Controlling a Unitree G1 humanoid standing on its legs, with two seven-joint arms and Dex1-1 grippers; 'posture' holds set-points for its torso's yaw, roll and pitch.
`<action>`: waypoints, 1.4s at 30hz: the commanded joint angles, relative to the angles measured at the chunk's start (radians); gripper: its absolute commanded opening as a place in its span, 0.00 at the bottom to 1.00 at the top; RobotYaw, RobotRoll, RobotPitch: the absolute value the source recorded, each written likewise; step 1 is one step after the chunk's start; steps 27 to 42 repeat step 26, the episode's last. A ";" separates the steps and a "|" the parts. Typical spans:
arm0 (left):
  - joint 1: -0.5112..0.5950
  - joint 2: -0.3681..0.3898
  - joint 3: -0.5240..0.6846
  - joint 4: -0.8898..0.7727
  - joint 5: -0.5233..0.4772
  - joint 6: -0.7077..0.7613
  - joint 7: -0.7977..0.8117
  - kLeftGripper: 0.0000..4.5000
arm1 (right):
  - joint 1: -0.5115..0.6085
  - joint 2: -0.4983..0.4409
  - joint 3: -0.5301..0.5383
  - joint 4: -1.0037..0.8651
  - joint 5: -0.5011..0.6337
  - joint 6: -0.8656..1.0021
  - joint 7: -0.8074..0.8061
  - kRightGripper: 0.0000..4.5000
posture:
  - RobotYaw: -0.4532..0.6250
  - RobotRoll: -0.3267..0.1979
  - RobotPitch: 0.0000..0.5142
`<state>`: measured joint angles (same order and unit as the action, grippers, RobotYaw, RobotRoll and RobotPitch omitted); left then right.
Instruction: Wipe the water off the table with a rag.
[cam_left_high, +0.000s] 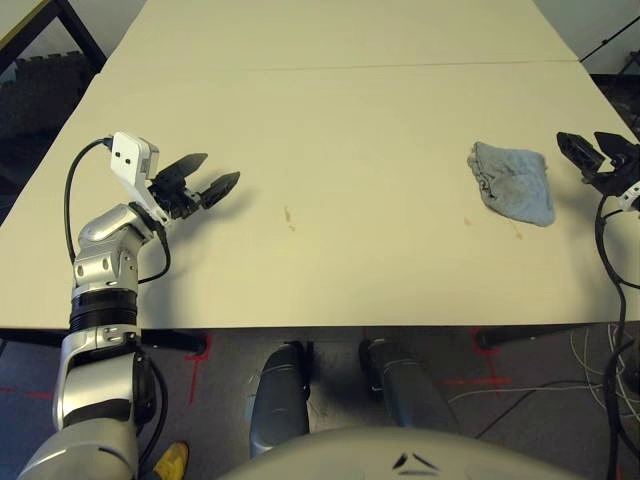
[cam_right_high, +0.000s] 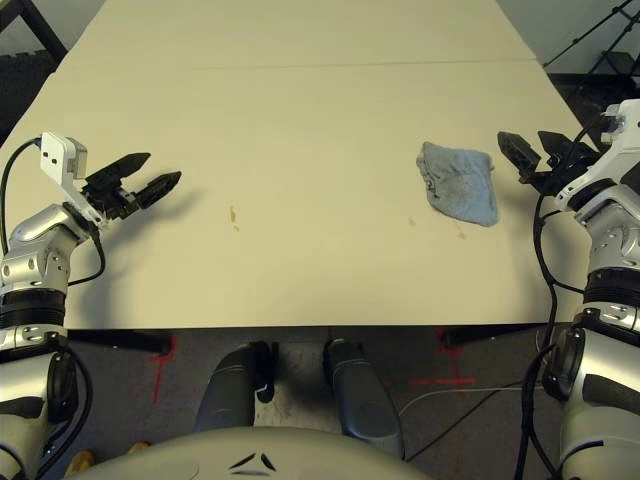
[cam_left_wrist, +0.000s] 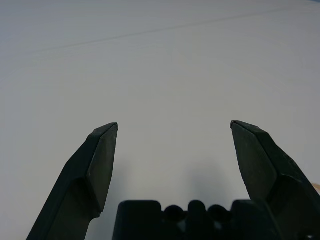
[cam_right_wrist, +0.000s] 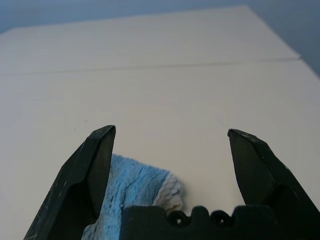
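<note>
From the head views, the right gripper (cam_right_high: 532, 152) hangs just beside the rag (cam_right_high: 459, 180), on the rag's outer side, with its fingers spread wide and nothing between them. The rag lies crumpled on the bench (cam_right_high: 320, 100). Two small amber drops of the water (cam_right_high: 411, 222) sit on the far side of the rag from this gripper, near the rag's front edge, one of them almost touching the cloth. The left gripper (cam_left_high: 205, 179) is well apart from the rag, also wide and empty, and another brown speck (cam_left_high: 288, 215) lies a little ahead of its fingertips, toward the middle of the bench.

In the left wrist view, bare bench shows between the two open fingers (cam_left_wrist: 100, 160).

In the right wrist view, the rag (cam_right_wrist: 132, 192) lies low between the fingers, closer to one finger than the other; whether the gripper is already above the cloth I cannot tell well.

The risk, I think, is a shallow pinch: the gripper may catch one loose fold, so the rag drags unevenly and smears the drops, or it pushes the cloth away.
</note>
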<state>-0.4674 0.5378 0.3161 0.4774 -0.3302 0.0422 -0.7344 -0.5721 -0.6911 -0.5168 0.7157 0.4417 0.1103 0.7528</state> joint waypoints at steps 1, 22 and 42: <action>0.018 -0.057 0.026 -0.021 0.044 -0.078 0.171 1.00 | 0.019 -0.004 -0.055 0.049 0.027 -0.075 -0.020 0.99 | 0.24 0.62 0.40; -0.062 -0.007 0.080 0.233 0.089 -0.286 0.428 1.00 | 0.010 0.023 -0.069 0.108 0.060 -0.169 -0.036 0.99 | 0.26 0.62 0.35; -0.062 0.005 0.081 0.239 0.086 -0.288 0.420 1.00 | 0.021 0.035 -0.065 0.098 0.062 -0.171 -0.036 0.99 | 0.27 0.62 0.35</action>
